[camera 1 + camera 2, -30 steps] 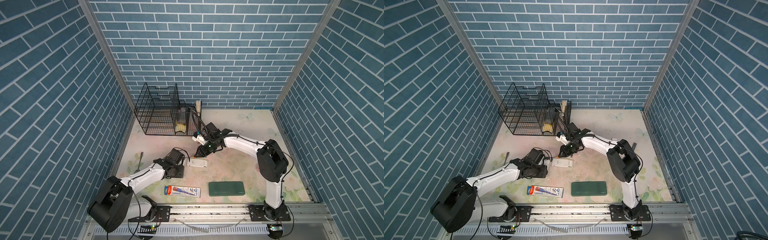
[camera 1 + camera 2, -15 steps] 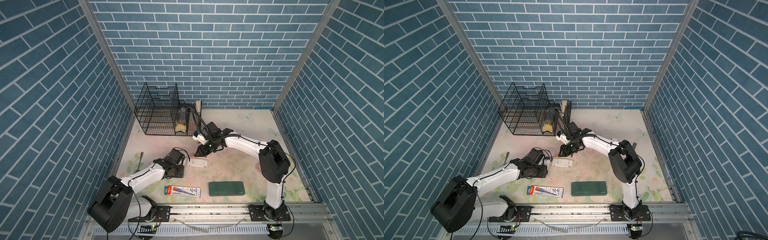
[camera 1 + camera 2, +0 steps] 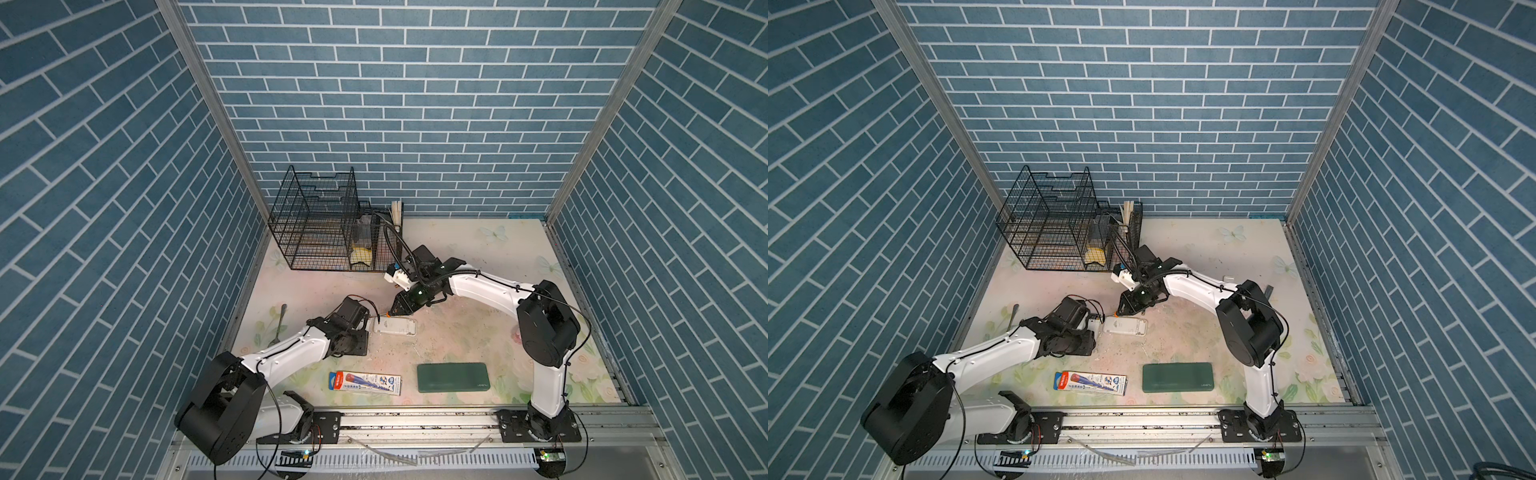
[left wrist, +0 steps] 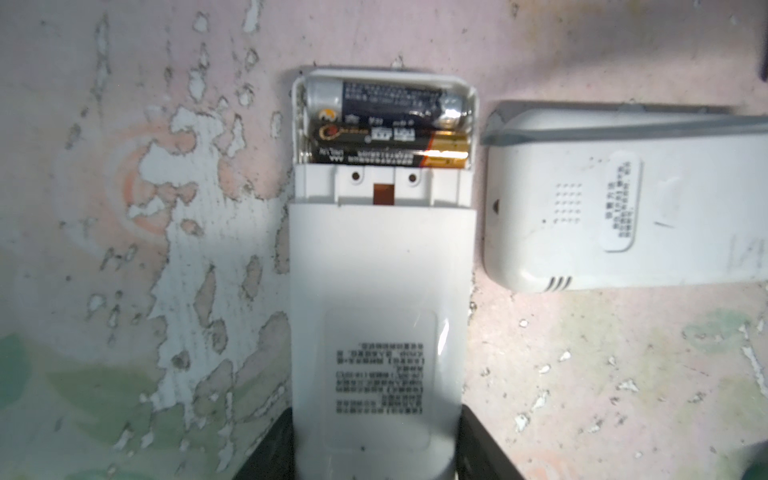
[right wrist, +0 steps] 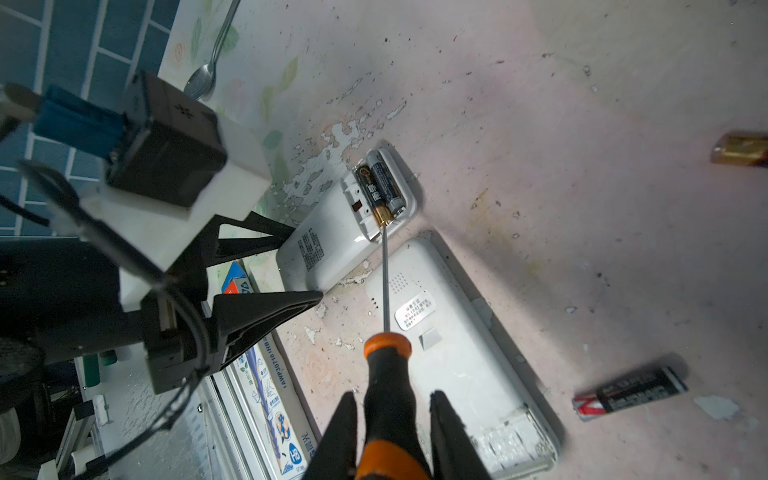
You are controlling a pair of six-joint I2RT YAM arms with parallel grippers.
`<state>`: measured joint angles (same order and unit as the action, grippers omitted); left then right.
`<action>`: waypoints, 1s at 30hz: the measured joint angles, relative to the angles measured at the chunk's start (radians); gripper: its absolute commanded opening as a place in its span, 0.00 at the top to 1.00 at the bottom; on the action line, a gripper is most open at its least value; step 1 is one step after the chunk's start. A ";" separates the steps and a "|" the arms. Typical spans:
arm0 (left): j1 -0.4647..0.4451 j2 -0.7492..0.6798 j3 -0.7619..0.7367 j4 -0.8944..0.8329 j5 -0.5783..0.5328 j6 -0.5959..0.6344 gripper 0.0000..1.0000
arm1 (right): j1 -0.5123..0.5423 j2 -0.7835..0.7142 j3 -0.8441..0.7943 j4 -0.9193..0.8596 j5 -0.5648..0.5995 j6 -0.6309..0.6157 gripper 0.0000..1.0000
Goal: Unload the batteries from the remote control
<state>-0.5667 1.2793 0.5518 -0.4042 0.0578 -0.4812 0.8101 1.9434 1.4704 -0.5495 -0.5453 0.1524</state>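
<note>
screwdriver [image 5: 384, 374] tip at batteries [image 5: 380, 189] in left-tool-held [image 4: 374, 469] remote [image 4: 380, 291]

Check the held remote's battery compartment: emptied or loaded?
Loaded: two batteries lie in the remote's uncovered bay, the screwdriver tip at one's gold end.

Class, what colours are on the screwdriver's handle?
Orange and black; the screwdriver shows best in the right wrist view.
</note>
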 measured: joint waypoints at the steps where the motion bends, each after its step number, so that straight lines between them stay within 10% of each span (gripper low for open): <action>1: 0.000 0.000 0.000 0.000 0.000 0.000 0.60 | 0.000 0.000 0.000 0.000 0.000 0.000 1.00; 30: 0.000 0.000 0.000 0.002 0.002 0.000 0.61 | 0.002 0.000 -0.013 -0.003 -0.005 0.000 1.00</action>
<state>-0.5671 1.2793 0.5518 -0.4023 0.0597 -0.4812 0.8120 1.9434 1.4574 -0.5522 -0.5503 0.1524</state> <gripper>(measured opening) 0.568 0.282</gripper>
